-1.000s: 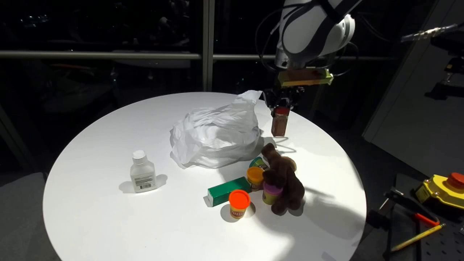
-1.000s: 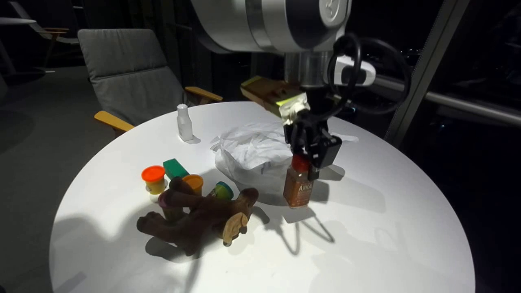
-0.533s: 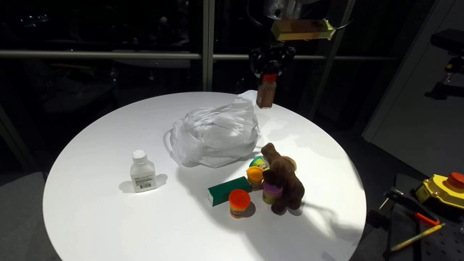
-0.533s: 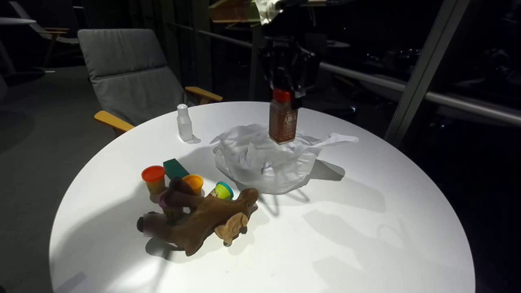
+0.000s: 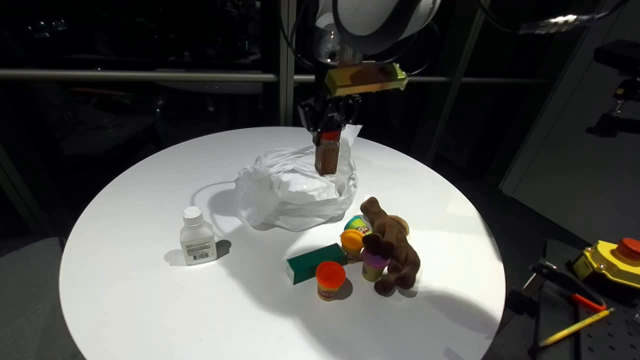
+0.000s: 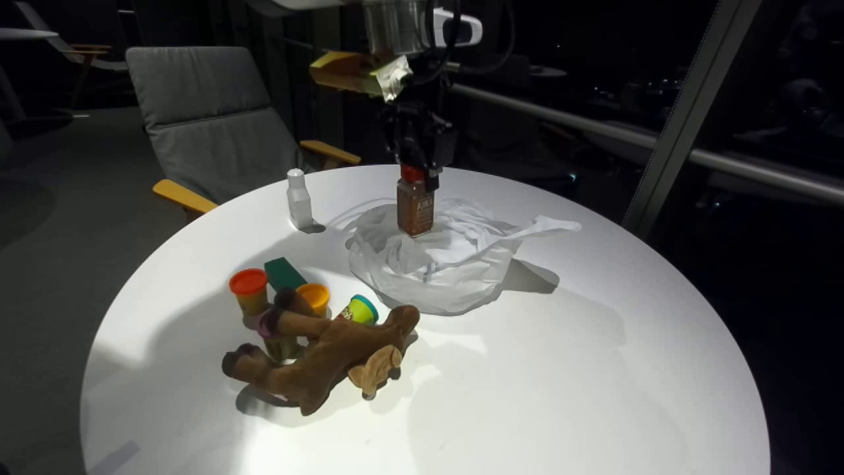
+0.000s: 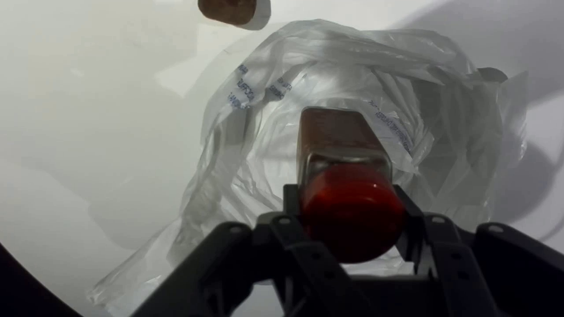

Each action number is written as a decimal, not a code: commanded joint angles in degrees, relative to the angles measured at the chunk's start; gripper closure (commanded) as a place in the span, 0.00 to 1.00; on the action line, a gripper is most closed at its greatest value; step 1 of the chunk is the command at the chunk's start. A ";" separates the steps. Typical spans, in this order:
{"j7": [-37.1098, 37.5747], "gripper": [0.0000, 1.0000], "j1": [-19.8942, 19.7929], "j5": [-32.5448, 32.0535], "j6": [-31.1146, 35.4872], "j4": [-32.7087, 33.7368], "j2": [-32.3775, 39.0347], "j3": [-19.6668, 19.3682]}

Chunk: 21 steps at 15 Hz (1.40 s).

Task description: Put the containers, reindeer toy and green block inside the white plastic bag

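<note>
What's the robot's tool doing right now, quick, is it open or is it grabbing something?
Tool: closed, holding the red-capped bottle.

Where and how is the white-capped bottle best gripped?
Probably at the white cap, from straight above: the white-capped bottle stands upright on its own, and its body narrows at the shoulders to a short neck, so the cap sticks up clear on all sides.
</note>
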 commanded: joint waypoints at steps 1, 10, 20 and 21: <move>-0.45 0.75 0.81 -0.55 1.24 10.17 8.90 -1.02; -0.90 0.75 0.16 1.15 -0.52 27.68 23.31 -3.34; -4.53 0.75 -3.89 6.78 -5.86 35.92 29.62 -1.80; -4.62 0.25 -4.24 7.28 -6.63 36.08 29.52 -1.73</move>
